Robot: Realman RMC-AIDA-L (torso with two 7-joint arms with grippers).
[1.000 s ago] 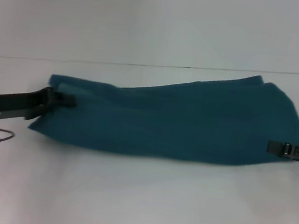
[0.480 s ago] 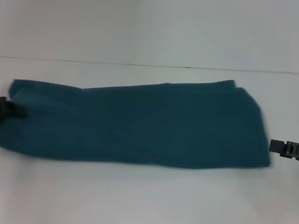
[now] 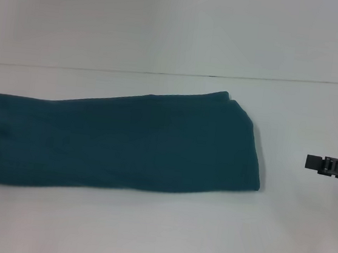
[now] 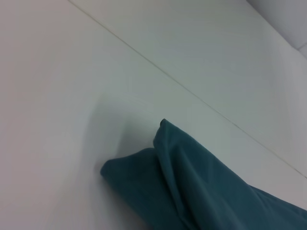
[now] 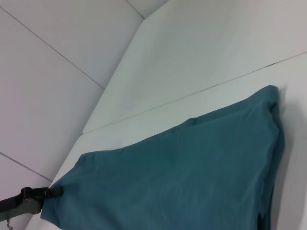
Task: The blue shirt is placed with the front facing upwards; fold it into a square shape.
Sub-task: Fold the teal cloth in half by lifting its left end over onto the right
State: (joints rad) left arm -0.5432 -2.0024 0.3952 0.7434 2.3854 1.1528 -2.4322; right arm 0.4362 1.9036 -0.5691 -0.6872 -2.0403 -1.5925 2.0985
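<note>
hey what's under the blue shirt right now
The blue shirt lies folded into a long strip on the white table; only table shows around it. Anything beneath, and its inner layers, are covered.

The blue shirt (image 3: 124, 143) is plain dark teal; the table (image 3: 156, 235) is white.

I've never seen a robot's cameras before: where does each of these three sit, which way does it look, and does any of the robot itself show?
Head view: from the robot's head, forward and down at the blue shirt folded long on the white table; the right gripper shows at the right edge.
Left wrist view: from the left arm, along the table at one shirt end; no robot part shows.
Right wrist view: from the right arm, lengthwise along the shirt; the left gripper shows at its far end.
Shared: all show the shirt.
</note>
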